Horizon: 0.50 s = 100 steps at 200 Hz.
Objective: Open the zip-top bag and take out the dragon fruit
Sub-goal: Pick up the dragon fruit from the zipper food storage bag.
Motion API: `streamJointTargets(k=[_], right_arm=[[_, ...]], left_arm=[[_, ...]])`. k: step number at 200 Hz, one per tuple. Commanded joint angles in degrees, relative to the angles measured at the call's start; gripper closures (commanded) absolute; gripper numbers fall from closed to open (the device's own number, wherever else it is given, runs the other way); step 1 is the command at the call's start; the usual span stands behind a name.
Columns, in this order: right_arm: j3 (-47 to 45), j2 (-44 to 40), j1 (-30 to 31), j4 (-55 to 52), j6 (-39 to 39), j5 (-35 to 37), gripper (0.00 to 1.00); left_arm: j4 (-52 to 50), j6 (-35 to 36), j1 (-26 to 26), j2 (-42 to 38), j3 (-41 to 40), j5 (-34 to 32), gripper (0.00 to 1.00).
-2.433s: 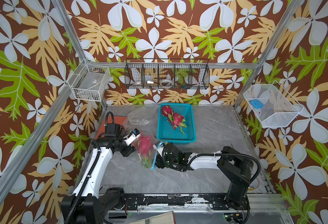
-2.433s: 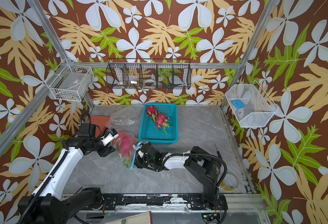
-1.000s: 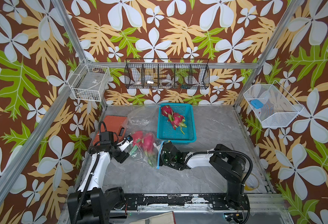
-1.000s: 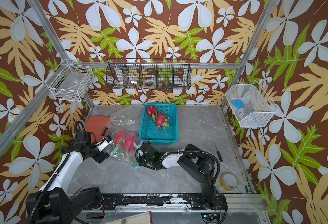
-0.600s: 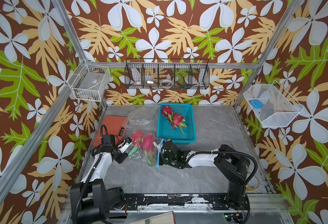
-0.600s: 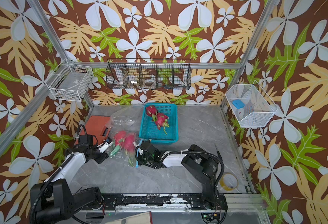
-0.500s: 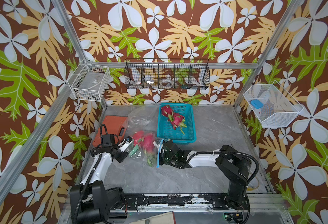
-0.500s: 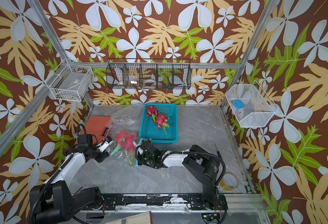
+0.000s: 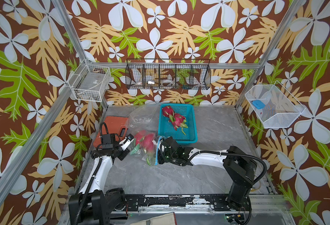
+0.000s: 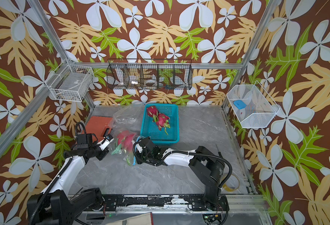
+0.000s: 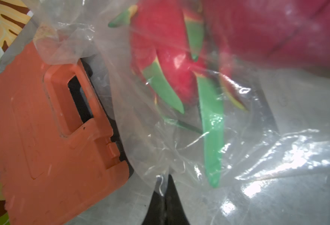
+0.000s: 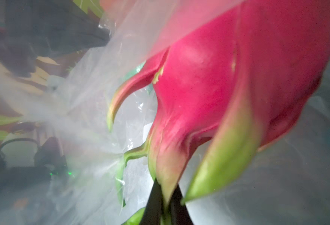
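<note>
The clear zip-top bag (image 9: 140,151) with a blue zip edge lies left of centre on the grey table, with two magenta dragon fruit (image 9: 146,140) in it. My left gripper (image 9: 130,138) is at the bag's left side. In the left wrist view its jaws (image 11: 165,181) are shut on a fold of the bag's film (image 11: 257,155), close to a red fruit (image 11: 168,54). My right gripper (image 9: 157,154) is at the zip mouth. In the right wrist view it (image 12: 165,194) is shut on a green-tipped scale of a dragon fruit (image 12: 218,78).
A blue basket (image 9: 191,126) behind the right gripper holds two more dragon fruit (image 9: 175,116). An orange case (image 9: 112,126) lies at the back left, under a second crumpled clear bag (image 9: 142,116). A tape roll (image 10: 229,184) sits front right. Wire baskets hang on the walls.
My left gripper has closed its jaws on the bag's film at the left side. The right gripper has closed at the zip mouth, and the bag has barely moved.
</note>
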Motion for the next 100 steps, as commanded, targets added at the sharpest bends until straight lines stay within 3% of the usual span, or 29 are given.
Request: streamJointTargets(k=[1,49,100], right_arm=[[-0.9,-2.1,0.1,-1.7,-2.1,-1.6,1.0],[-2.7,-4.3,0.1,-5.1,-4.0,-1.7,1.0],[-8.0,-11.5,0.1,-8.6,-4.7,-3.6,1.0]], left_arm=[[2.4,2.8,0.1,-0.4,-0.8,-6.6,1.0],[0.0,3.5,1.0,1.0,-0.5,-6.6,1.0],[10.1,12.1,2.1,0.2,-6.0,-17.7,1.0]])
